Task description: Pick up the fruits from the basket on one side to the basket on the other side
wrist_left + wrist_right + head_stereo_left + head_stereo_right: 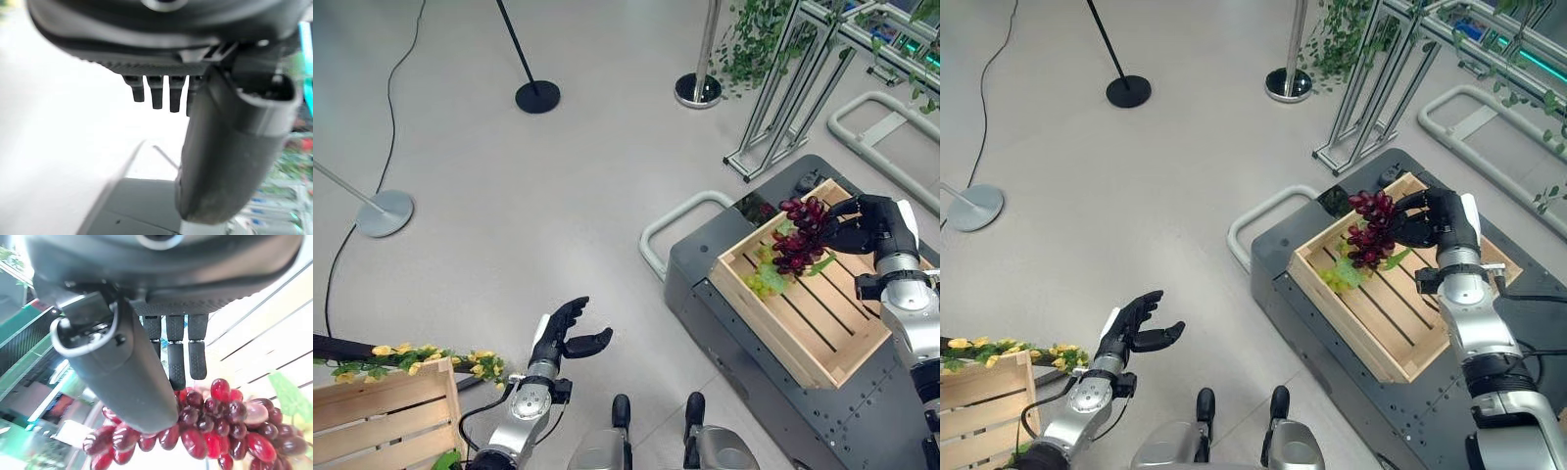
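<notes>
Right robot hand: the dark right robot hand (1440,223) is above the far part of the light wooden slatted crate (1400,338) on the robot's right side. Its fingers and thumb are curled around the top of the bunch of dark red grapes (1369,231), so it holds the fruit.

Dark red grapes: the bunch hangs from the right robot hand, on the side of the hand that faces the robot's left. It is lifted over the crate's far left part. In the right wrist view the berries (215,426) are just past the fingertips (177,366) and touch the thumb.

Green fruit: a small bunch of pale green grapes with leaves (1340,274) lies inside the same crate, below the red bunch and close to the crate's left wall.

Crate support: the crate stands on a dark grey flat platform with a pale tube rail (1307,313), which rests on the grey floor (1156,196).

Left robot hand: the dark left robot hand (563,338) is over the floor at the robot's lower left, well apart from the grapes. Its fingers are spread and relaxed, and it carries nothing.

Second crate: another light wooden slatted crate (382,416) is at the lower left, near the left arm, with a garland of yellow flowers and green leaves (421,359) along its far edge.
</notes>
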You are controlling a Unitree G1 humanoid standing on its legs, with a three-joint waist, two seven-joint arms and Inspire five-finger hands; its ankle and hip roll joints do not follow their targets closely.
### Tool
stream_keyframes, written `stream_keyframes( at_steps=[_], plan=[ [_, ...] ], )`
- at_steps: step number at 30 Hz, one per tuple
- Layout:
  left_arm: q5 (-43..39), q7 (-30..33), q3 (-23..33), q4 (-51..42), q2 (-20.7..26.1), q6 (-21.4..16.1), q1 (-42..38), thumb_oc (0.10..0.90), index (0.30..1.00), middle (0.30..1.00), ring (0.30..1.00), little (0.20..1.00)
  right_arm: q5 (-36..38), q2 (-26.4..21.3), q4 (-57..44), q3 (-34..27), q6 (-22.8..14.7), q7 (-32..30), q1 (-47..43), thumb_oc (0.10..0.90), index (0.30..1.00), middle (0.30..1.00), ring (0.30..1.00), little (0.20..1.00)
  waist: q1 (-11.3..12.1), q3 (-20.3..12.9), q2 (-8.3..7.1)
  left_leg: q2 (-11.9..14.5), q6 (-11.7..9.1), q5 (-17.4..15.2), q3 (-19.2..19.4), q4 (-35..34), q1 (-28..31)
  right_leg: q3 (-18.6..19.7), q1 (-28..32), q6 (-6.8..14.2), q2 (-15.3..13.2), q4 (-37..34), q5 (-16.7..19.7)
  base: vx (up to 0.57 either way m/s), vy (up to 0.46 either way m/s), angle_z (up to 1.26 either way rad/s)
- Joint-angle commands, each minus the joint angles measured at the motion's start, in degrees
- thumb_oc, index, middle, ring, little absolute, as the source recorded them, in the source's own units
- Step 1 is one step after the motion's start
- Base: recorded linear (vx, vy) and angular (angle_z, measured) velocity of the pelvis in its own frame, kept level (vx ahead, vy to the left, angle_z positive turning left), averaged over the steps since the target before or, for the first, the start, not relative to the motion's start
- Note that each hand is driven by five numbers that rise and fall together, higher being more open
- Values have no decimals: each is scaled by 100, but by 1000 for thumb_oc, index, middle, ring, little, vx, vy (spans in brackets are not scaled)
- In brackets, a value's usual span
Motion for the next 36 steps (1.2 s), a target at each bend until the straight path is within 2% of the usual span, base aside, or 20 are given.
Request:
stream_keyframes(
  at_steps=[1, 10, 13, 20, 29, 36],
  plan=[
    [450, -175, -154, -469, 426, -228, -357, 800, 900, 900, 900, 900, 475, -247, -584, -377, -1001, 61, -505, 400, 300, 300, 300, 300, 171, -801, -167, 127, -210, -64, -90, 115, -134, 106, -15, -218, -44, 333, -46, 49, 24, 15],
    [422, -857, -151, -1293, 913, -14, -648, 800, 900, 900, 900, 900, 741, 133, -1235, -207, -992, 262, -707, 400, 300, 300, 300, 300, 248, -995, -74, 105, -260, 121, -237, -238, -71, 1, 131, -142, -54, -11, 113, 39, 40, 8],
    [219, -1103, -191, -1518, 974, 24, -816, 800, 900, 900, 900, 900, 846, 220, -1415, -126, -930, 400, -798, 400, 300, 300, 300, 300, 253, -1052, -65, 85, -273, 133, -258, -263, -120, -37, 146, -113, -66, -125, 168, -2, 40, 13],
    [-20, -1571, -405, -1820, 941, 394, -1243, 800, 900, 900, 900, 900, 1030, 503, -1670, 232, -719, 605, -1077, 400, 300, 300, 300, 300, 271, -1142, -65, 66, -243, 110, -257, -263, -117, -97, 164, -75, -123, -153, 171, -4, 22, 8],
    [-65, -1553, -540, -2084, 762, 1061, -1832, 800, 900, 900, 900, 900, 979, 929, -1843, 810, -335, 713, -1463, 400, 300, 300, 300, 300, 317, -1246, -74, 49, -204, 39, -316, -263, 19, -162, 318, -50, -184, -171, 129, 15, 23, 6],
    [-187, -1197, -489, -2249, 557, 1370, -2125, 800, 900, 900, 900, 900, 920, 1243, -1904, 1084, -137, 751, -1577, 400, 300, 300, 300, 300, 372, -1301, -90, 49, -191, 6, -362, -263, 82, -197, 395, -36, -210, -174, 107, 21, 24, 7]
  ],
)
